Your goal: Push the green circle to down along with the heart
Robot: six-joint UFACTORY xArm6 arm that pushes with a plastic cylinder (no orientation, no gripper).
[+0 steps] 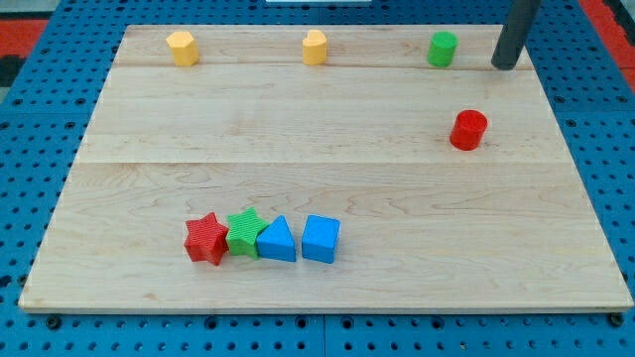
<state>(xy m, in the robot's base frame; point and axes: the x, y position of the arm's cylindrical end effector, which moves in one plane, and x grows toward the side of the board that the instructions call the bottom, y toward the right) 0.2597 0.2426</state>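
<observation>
Tip: our arm had no pincer at all, just a straight dark rod, so nothing to open, close or grip. My tip (505,65) sat in the upper right of the frame, just right of the green circle.

Green circle: the small green cylinder-shaped plastic block (443,49) stood at the top edge of the pale wooden board (327,159), right of centre. Tip and block looked apart, not touching, though it was close.

Heart: we reckoned the yellow block at top centre (315,47) was the heart, its notched top hinted at it. Honestly too small to be sure.

Other yellow: a yellow hexagon-ish block (182,47) at the upper left, same row.

Red circle: a red cylinder block (468,130) lower on the right side, roughly below the green one, so a straight push down might bump it.

Bottom cluster: red star (206,239), green star (244,232), blue triangle (277,240) and blue cube (320,238), close together in a row at lower left-centre.

Why the tip was there: our guess, it was lining up beside the green circle, and would need to get above it to shove it down.

Progress: nothing pushed down yet, we figured.
</observation>
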